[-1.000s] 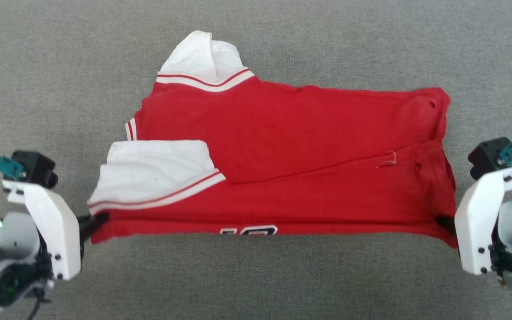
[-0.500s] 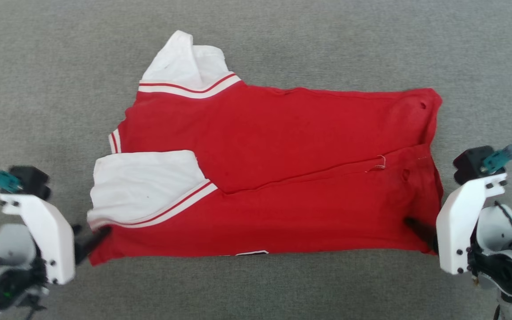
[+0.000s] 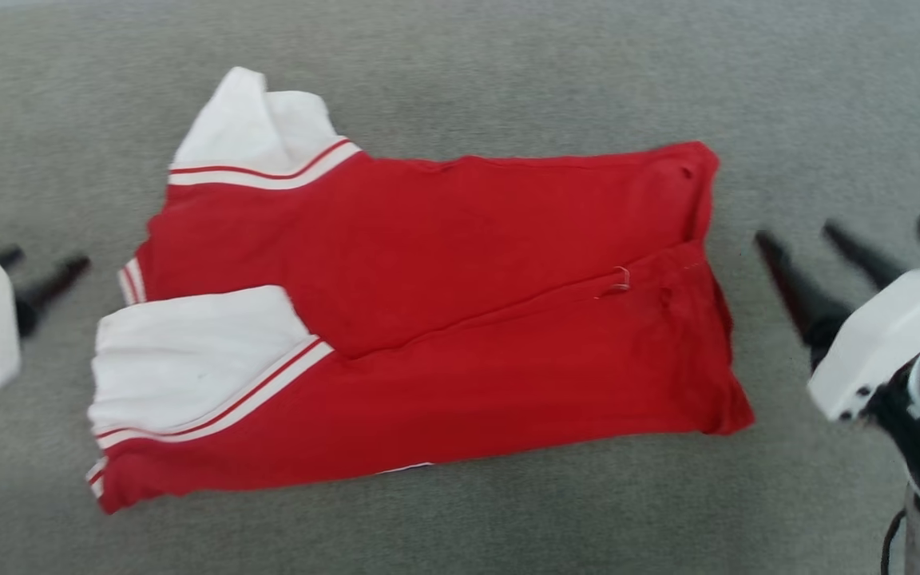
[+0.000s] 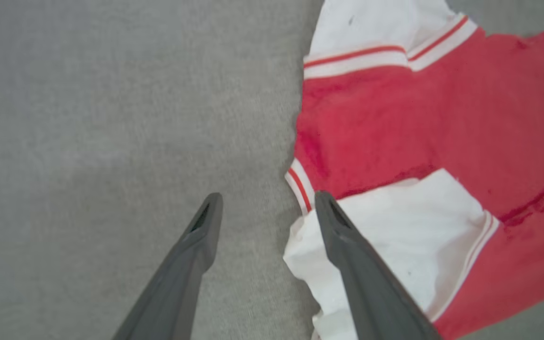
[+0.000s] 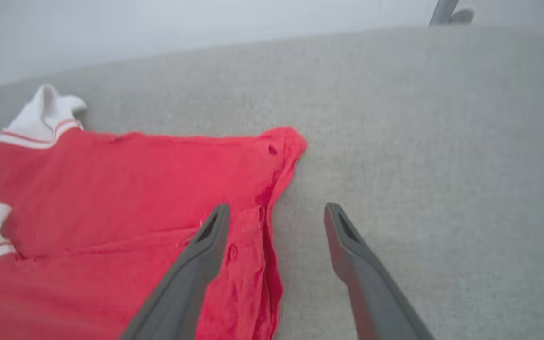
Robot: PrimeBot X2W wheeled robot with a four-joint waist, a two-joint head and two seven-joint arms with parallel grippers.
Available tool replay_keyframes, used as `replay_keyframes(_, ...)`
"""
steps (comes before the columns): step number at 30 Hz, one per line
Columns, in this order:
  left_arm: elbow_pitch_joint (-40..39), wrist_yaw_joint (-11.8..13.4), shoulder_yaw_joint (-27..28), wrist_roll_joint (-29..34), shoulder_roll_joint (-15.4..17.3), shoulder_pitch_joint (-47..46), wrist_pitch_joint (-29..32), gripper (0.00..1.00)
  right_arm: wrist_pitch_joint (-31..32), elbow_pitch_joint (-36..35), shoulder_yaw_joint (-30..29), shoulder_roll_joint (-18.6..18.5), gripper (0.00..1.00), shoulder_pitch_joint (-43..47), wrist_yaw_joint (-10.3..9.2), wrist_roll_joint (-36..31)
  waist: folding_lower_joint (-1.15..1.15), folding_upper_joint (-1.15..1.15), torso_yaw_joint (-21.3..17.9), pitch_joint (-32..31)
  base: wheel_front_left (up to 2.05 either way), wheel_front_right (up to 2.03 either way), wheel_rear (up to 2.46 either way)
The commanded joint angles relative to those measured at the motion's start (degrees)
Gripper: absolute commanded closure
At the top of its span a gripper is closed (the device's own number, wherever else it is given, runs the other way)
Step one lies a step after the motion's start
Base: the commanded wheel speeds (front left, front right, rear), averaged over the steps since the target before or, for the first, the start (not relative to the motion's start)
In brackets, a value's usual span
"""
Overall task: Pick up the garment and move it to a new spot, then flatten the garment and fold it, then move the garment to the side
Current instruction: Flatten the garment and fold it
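Observation:
The garment, a red shirt with white sleeves and red-and-white striped trim, lies folded lengthwise and flat on the grey surface. One white sleeve rests on top at its left end, and the other sticks out at the far left corner. My left gripper is open, just off the garment's left edge and holding nothing. In the left wrist view the left gripper has one finger over the sleeve edge of the garment. My right gripper is open and empty, just off the garment's right end. The right wrist view shows the right gripper straddling the hem of the garment.
Grey fabric surface stretches on all sides of the shirt. In the right wrist view a pale wall runs behind the surface's far edge, with a grey metal post at the top right.
Both grippers opened and let go of the garment's near corners, then drew back from it. The near edge dropped flat onto the surface. The head camera has also shifted.

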Motion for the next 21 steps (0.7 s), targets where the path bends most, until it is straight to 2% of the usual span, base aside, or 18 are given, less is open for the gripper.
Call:
replay_keyframes(1, 1.01, -0.63, 0.57, 0.71, -0.30, -1.76, 0.39, 0.00, -2.96, -0.71, -0.44, 0.54, 0.00, -1.29, 0.00, -0.90, 0.00, 0.00, -1.57, 0.68, 0.00, 0.00, 0.00)
replay_keyframes(6, 5.64, -3.62, 1.49, 3.73, -1.49, -7.62, 2.33, 0.00, -16.94, -0.53, -0.21, 2.17, 0.00, -4.01, 0.00, -2.32, 0.00, 0.00, -5.00, 2.35, 0.00, 0.00, 0.00)
replay_keyframes(13, 13.39, -6.65, 1.92, 6.51, -5.15, -15.18, 5.09, 0.00, -33.63, 2.09, 1.43, 2.30, 0.00, -3.41, 0.00, -1.76, 0.00, 0.00, -9.24, 5.07, 0.00, 0.00, 0.00)
replay_keyframes(17, 16.72, -7.75, 1.35, 7.77, -6.54, -18.18, 7.53, 0.00, -38.84, 4.35, 2.69, 2.32, 0.00, -2.61, 0.00, -0.61, 0.00, 0.00, -11.25, 6.40, 0.00, 0.00, 0.00)
replay_keyframes(21, 19.65, -7.94, 0.80, 8.03, -8.05, -20.24, 9.68, 0.00, -39.66, 6.72, 3.94, 2.33, 0.00, -2.00, 0.00, 1.08, 0.00, 0.00, -12.61, 7.59, 0.00, 0.00, 0.00)
